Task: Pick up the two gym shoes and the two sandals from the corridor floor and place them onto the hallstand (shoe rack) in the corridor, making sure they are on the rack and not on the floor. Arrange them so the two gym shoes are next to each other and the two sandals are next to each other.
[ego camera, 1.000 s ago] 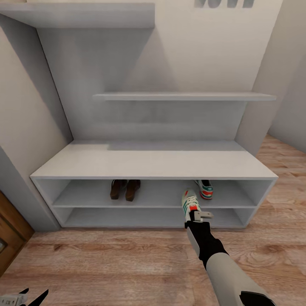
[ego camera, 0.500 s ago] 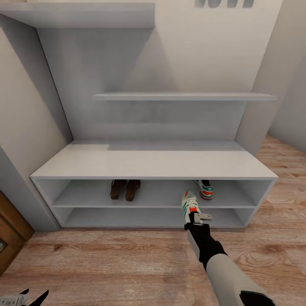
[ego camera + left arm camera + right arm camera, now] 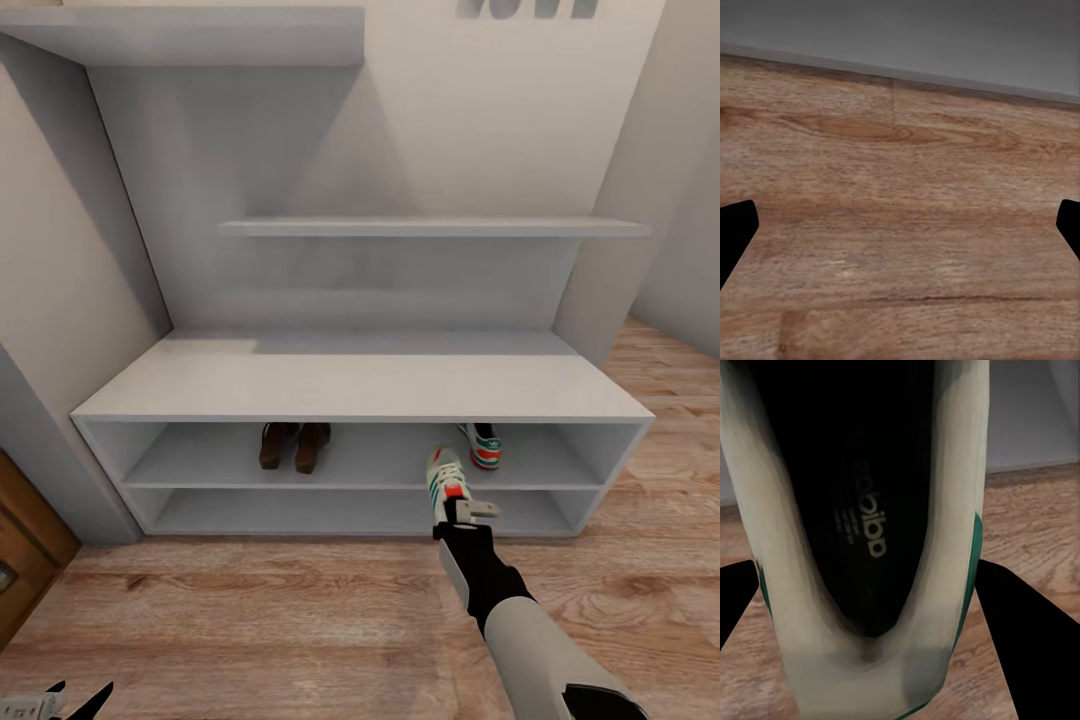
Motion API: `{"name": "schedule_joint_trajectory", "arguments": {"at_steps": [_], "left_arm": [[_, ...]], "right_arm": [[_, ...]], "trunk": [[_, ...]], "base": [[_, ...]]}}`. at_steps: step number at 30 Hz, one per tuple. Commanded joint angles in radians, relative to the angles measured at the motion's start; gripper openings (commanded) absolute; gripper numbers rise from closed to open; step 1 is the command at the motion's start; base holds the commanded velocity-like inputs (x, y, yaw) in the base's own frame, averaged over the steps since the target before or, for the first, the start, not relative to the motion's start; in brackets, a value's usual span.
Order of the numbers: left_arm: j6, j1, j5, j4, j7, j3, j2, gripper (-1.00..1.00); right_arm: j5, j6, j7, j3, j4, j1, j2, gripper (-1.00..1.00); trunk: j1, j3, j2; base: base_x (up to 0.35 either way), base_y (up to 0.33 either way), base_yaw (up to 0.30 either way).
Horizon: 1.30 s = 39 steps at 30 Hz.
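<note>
The right pincer grips a sneaker by its heel, toe at the front edge of the rack's upper shelf, just beside its mate. It looks light and soft-sided; the stiffer heel suits gripping. The sandals sit further along that shelf. The left pincer hangs open above the floor.

Hallstand pale white-grey all over, standing on warm brown wood-plank corridor floor with visible grain. On its upper shelf, two dark brown sandals and one gym shoe white with green stripes and red-orange heel; second gym shoe at the shelf's front edge is white, green side stripes, red-orange tongue patch, black insole with pale lettering in the right wrist view. Right arm black at the wrist then light grey, fingers black; left fingers black too.
</note>
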Motion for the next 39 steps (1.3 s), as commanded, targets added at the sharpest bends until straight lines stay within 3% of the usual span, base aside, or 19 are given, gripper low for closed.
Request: {"name": "schedule_joint_trajectory", "arguments": {"at_steps": [1,24,39], "left_arm": [[-0.005,-0.001,-0.010,0.000,-0.005,0.007,-0.001,1.00],[-0.005,-0.001,-0.010,0.000,-0.004,0.007,-0.001,1.00],[-0.005,-0.001,-0.010,0.000,-0.004,0.007,-0.001,1.00]], "right_arm": [[0.010,0.008,0.001,-0.006,-0.003,0.000,0.001,-1.00],[0.010,0.100,-0.002,-0.008,-0.131,-0.002,0.001,-1.00],[0.010,0.102,-0.002,-0.007,-0.133,-0.002,0.001,-1.00]], "trunk": [[0.000,-0.001,0.000],[0.000,-0.001,0.000],[0.000,-0.001,0.000]], "base": [[0.000,0.000,0.000],[0.000,0.000,0.000],[0.000,0.000,0.000]]}}
